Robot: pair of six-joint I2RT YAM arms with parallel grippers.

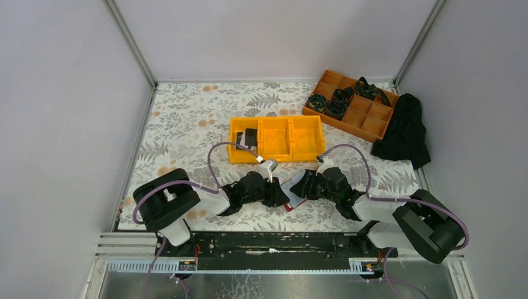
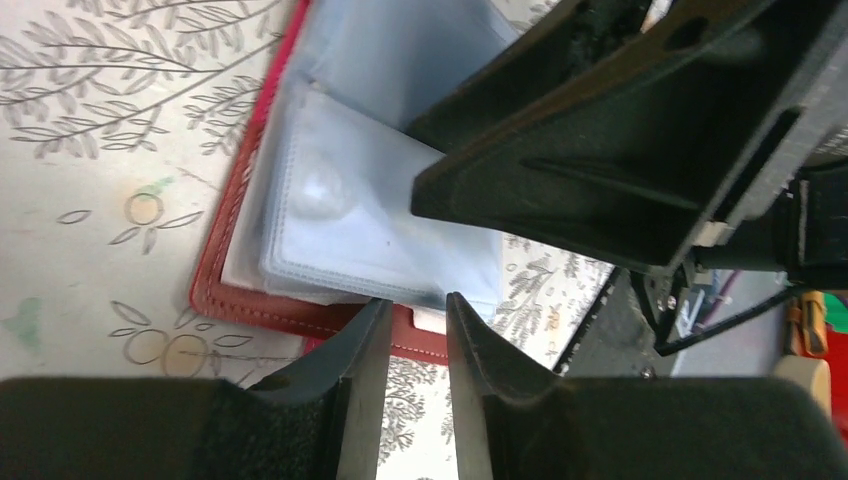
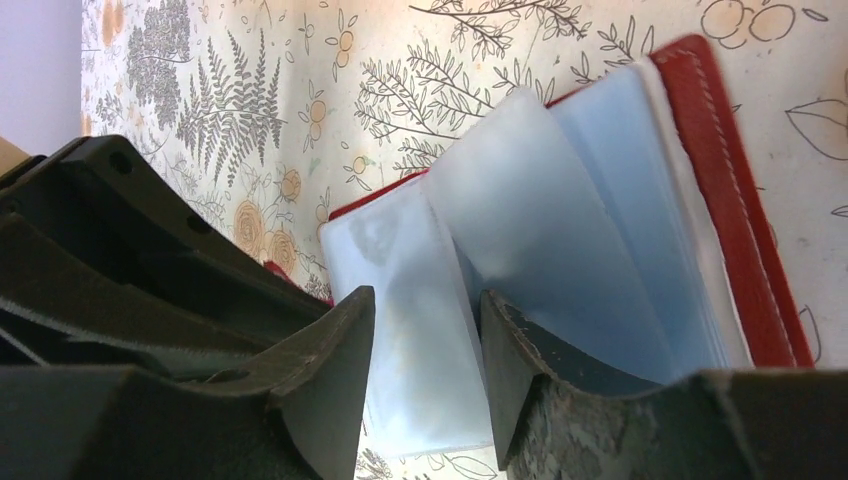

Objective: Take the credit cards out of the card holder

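Midway, est.: card holder [image 3: 720, 150] lies open directly under both pincers. R pincer [image 3: 425, 320]: jaws part-open astride a clear sleeve [image 3: 520, 220], nothing gripped yet. L pincer [image 2: 410, 310]: narrow gap over holder's red edge; whether it grips cannot be told. Dark flat items, prob. credit cards [image 1: 248, 137], sit in yellow bin [image 1: 275, 159], well beyond both pincers. Contents of other sleeves unclear.

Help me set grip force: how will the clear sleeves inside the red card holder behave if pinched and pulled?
Probably floppy: the sleeves fan and curve instead of lying flat. Likely slippery, since they look glossy. Pulling may drag the whole card holder, as they seem bound into it.
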